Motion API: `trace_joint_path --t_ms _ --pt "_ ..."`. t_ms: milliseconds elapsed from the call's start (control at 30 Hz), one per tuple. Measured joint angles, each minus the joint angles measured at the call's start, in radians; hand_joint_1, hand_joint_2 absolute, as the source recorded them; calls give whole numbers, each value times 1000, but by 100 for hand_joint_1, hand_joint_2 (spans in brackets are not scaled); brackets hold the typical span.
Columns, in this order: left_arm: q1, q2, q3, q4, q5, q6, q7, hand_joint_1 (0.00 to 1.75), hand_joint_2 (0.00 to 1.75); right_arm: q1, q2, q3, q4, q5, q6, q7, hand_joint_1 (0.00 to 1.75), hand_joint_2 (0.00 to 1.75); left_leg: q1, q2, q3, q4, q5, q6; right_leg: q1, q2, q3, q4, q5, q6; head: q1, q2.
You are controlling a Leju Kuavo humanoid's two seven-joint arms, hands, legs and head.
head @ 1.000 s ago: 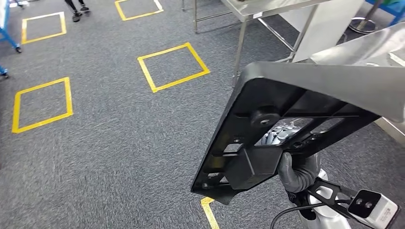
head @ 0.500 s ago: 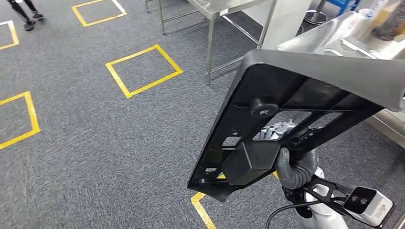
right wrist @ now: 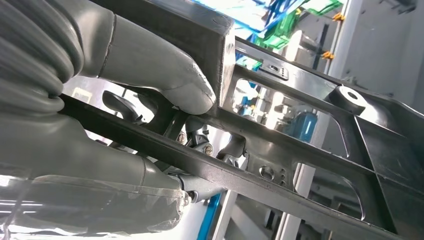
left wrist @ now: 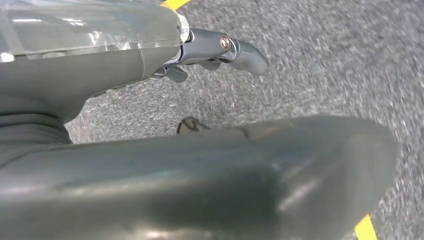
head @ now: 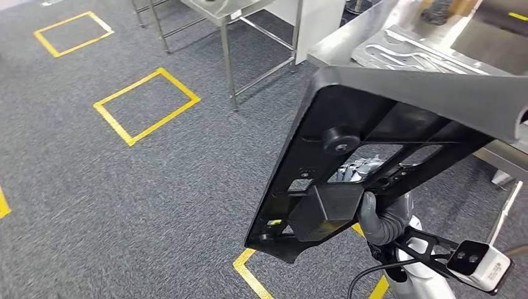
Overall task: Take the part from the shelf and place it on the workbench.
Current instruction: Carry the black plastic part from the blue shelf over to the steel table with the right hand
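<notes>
The part [head: 373,124] is a large black plastic frame with ribs, cut-outs and a round boss, tilted up in front of me in the head view. My right hand [head: 381,219] grips its lower bar from underneath. In the right wrist view the grey thumb [right wrist: 155,67] presses on a bar of the part [right wrist: 300,155] while darker fingers wrap behind it. The steel workbench [head: 339,55] lies at the upper right, partly hidden by the part. My left hand [left wrist: 165,165] hangs over grey carpet with its fingers [left wrist: 240,50] held straight out and nothing in it.
A steel-legged table [head: 227,56] stands at the top centre. Yellow tape squares [head: 146,106] mark the grey carpet to the left, and more tape [head: 249,274] lies near my feet. A metal plate with cut shapes [head: 411,50] rests on the workbench.
The whole view has swung: floor squares and the steel table slid left and the workbench came further into view at the upper right. The part stays held in my right hand.
</notes>
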Motion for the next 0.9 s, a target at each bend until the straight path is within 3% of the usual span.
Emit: trace_joint_path --t_ms 33,100,167,233,267,300,367,433,467,500,533,600,633,667,733,800,833,900 --pt "0 0 0 0 0 0 0 0 0 0 0 1 1 -1 2 0 175 175 1 -10 26 -65 42 3 0 14 0 2 0 1 0 0" --pt "-1 -1 1 0 1 0 0 0 0 -2 0 2 3 -3 4 0 175 175 4 -64 78 -192 98 11 -1 38 -3 8 0 7 0 0" --pt "0 -1 2 0 1 1 -1 0 0 -2 0 5 4 -4 5 0 175 175 4 -98 95 -239 107 21 -6 62 -13 10 5 20 0 0" --pt "-2 -2 3 0 1 1 -2 0 0 -2 0 7 5 -5 5 0 175 175 3 -77 97 -247 114 32 -10 83 -20 6 12 35 0 0" --pt "-4 -3 3 0 1 1 -2 0 0 -1 0 7 5 -6 5 0 175 175 5 -64 101 -254 119 39 -8 74 -23 11 8 40 0 0" --pt "-5 -3 3 0 1 1 -2 0 0 -3 0 7 5 -6 5 0 175 175 7 -50 103 -261 124 46 -6 50 -35 34 -8 44 0 0" --pt "-5 -4 3 0 0 0 -3 0 0 -4 1 8 5 -7 5 0 175 175 6 -22 105 -269 128 54 -4 -14 -86 143 -68 49 0 0" --pt "-1 -4 5 0 0 0 -3 0 0 -1 3 8 8 -7 4 0 175 175 2 7 103 -267 127 56 -8 -42 -143 264 -116 55 0 0" --pt "-1 -4 6 0 0 0 -3 0 0 1 4 9 9 -7 4 0 175 175 1 21 103 -266 126 56 -10 -46 -149 282 -115 56 0 0" --pt "-2 -4 7 0 0 0 -3 0 0 3 4 9 10 -7 4 0 175 175 0 35 103 -265 124 55 -11 -50 -134 257 -95 57 0 0" --pt "-3 -4 8 0 0 -1 -3 0 0 3 4 9 11 -7 4 0 175 175 0 47 104 -264 122 53 -11 -59 -98 195 -65 55 0 0" --pt "-5 -4 8 0 0 -2 -4 0 0 4 4 9 11 -7 4 0 175 175 -4 66 108 -260 116 46 -6 -103 -20 53 -20 47 0 0" --pt "-6 -4 8 0 0 -2 -4 0 0 3 4 9 11 -7 4 0 175 175 -6 74 110 -260 113 41 -3 -118 3 12 -11 42 0 0" --pt "-6 -4 8 0 0 -2 -4 0 0 3 4 9 11 -7 4 0 175 175 -8 82 112 -259 111 36 1 -125 9 -3 -11 37 0 0" --pt "-8 -4 8 0 -1 -2 -4 0 0 4 4 9 11 -7 4 0 175 175 -9 100 116 -261 107 25 1 -101 7 -3 -7 28 0 0" --pt "-9 -4 8 0 -1 -3 -5 0 0 4 4 9 10 -6 4 0 175 175 -6 80 110 -236 84 14 -3 -81 9 -11 -1 18 0 0" --pt "-9 -4 8 0 -2 -4 -6 0 0 3 3 9 10 -4 3 0 175 175 -4 58 94 -196 57 10 -6 -71 10 -15 2 13 0 0" --pt "-7 -4 8 0 -3 -5 -8 0 0 2 3 10 10 2 3 0 175 175 -1 14 32 -60 -11 4 -5 -49 8 -15 4 8 0 0"
